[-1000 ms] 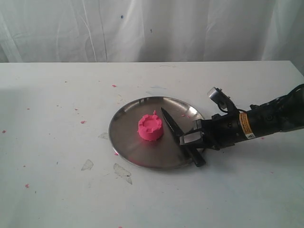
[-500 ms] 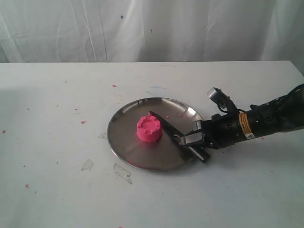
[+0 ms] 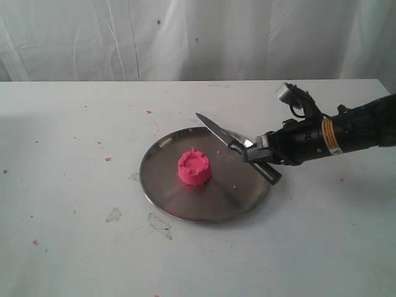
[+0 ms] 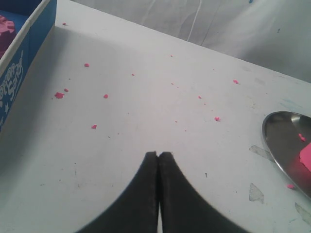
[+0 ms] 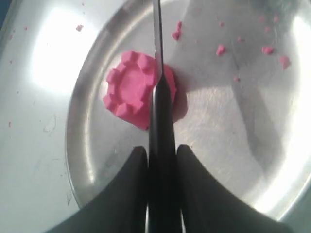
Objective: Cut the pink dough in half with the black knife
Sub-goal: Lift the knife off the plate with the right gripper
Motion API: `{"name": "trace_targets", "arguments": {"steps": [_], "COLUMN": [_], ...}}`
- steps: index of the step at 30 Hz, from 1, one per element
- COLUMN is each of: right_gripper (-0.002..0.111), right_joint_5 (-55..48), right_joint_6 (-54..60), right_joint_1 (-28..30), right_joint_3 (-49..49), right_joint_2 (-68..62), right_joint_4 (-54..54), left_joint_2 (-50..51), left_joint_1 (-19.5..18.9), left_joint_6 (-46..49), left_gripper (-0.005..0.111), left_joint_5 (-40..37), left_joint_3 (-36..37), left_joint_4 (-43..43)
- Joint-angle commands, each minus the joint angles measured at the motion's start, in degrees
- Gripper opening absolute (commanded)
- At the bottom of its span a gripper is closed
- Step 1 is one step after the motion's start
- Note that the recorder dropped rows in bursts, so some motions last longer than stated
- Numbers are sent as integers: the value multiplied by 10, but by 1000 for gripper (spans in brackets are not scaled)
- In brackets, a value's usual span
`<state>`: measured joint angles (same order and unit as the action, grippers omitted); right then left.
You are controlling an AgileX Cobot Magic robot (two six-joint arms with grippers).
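Observation:
The pink dough (image 3: 194,167) sits whole, with its notched crown top, near the middle of the round steel plate (image 3: 167,198). My right gripper (image 3: 255,155) is shut on the handle of the black knife (image 3: 223,137) and holds it in the air over the plate's far right part, blade tip pointing away to the left. In the right wrist view the knife (image 5: 160,97) runs across the dough (image 5: 131,92) below it, between my gripper's (image 5: 162,151) fingers. My left gripper (image 4: 158,154) is shut on nothing, over bare table left of the plate (image 4: 274,141).
Small pink crumbs dot the white table (image 3: 74,235) and the plate. A blue box (image 4: 24,43) stands at the edge of the left wrist view. Torn film scraps (image 3: 159,223) lie in front of the plate. A white curtain hangs behind the table.
The right gripper has lifted the knife off the plate and drawn it back to the right, away from the dough. The dough stays whole and in place.

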<state>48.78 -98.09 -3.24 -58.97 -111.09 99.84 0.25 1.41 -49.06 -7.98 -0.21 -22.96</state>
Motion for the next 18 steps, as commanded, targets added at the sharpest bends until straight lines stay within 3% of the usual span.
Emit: {"name": "trace_targets", "arguments": {"steps": [1, 18], "right_gripper": [5, 0], "right_joint_5": [26, 51], "right_joint_6": [4, 4], "right_joint_1": [4, 4], "right_joint_3": [-4, 77], "right_joint_2": [45, 216], "right_joint_4": [1, 1], "left_joint_2": [-2, -2], "left_joint_1": [-1, -1], "left_joint_6": [-1, -1], "left_gripper": [0, 0], "left_joint_5": [2, 2], "left_joint_3": [2, 2], "left_joint_4": [-2, -2]}}
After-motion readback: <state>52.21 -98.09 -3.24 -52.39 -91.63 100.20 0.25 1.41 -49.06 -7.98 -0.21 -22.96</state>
